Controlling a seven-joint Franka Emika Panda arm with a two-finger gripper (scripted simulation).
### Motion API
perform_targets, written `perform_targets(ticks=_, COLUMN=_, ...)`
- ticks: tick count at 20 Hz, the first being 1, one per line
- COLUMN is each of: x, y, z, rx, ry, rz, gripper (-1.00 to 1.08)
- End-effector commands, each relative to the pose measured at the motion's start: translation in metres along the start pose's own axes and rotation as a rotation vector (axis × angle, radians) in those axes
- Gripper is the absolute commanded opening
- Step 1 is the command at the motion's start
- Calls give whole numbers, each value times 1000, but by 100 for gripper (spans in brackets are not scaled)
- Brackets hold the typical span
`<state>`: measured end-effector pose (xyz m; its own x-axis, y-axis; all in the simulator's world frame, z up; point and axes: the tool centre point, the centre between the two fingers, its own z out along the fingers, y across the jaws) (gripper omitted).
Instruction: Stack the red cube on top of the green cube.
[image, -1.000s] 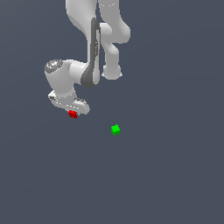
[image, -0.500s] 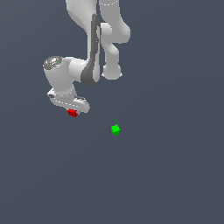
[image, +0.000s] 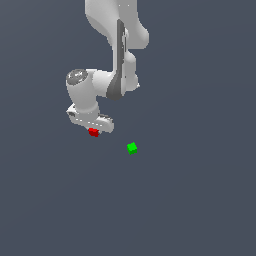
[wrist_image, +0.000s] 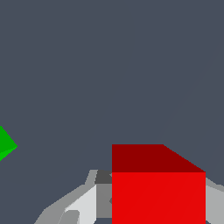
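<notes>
The white, jointed robot arm (image: 117, 60) comes down from the top of the exterior view, bends at a rounded elbow, and turns toward the exterior view's left, where a stubby wrist section with a grey cap (image: 82, 92) points downward. Below the wrist hangs the white tool (image: 93, 131), its flat body tilted slightly, lower toward the exterior view's right.

The tiny solid bright red cube (image: 93, 132) sits directly under the tool's body, touching it from below as far as the exterior view shows. In the wrist view the red cube (wrist_image: 158, 188) fills the space between the pale grey fingers (wrist_image: 78, 203), with finger surfaces showing on both sides of it (one side is only a sliver at the picture's edge). The fingers look drawn in against the cube's sides, so the tool appears to have hold of the red cube, narrowly parted to the cube's width. Whether the cube rests on the plain dark grey-blue table (image: 190, 200) or is raised off it cannot be told.

The tiny solid bright green cube (image: 132, 148) lies on the table, apart from the red cube, toward the exterior view's right and somewhat lower in that picture. In the wrist view only a corner of the green cube (wrist_image: 6, 145) shows at the edge.
</notes>
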<state>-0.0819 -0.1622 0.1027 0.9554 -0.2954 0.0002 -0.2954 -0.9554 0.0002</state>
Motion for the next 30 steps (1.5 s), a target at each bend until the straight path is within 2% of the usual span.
perform_targets(ticks=1, x=-1, y=-24, z=4, rx=0, ry=0, rz=-1, gripper=-100)
perform_targets(ticks=8, x=-5, y=-108, z=20, rx=1, ry=0, rz=-2, gripper=-100)
perform_targets(ticks=14, x=-5, y=-161, z=30, rx=1, ry=0, rz=-2, gripper=-100)
perform_targets(ticks=19, x=-4, y=-185, z=35, rx=1, ry=0, rz=-2, gripper=-100)
perform_targets(ticks=25, x=-3, y=-191, z=36, rx=0, ry=0, rz=-2, gripper=-100)
perform_targets(ticks=26, x=-3, y=-191, z=36, rx=0, ry=0, rz=-2, gripper=100)
perform_targets(ticks=30, x=-3, y=-191, z=36, rx=0, ry=0, rz=-2, gripper=100)
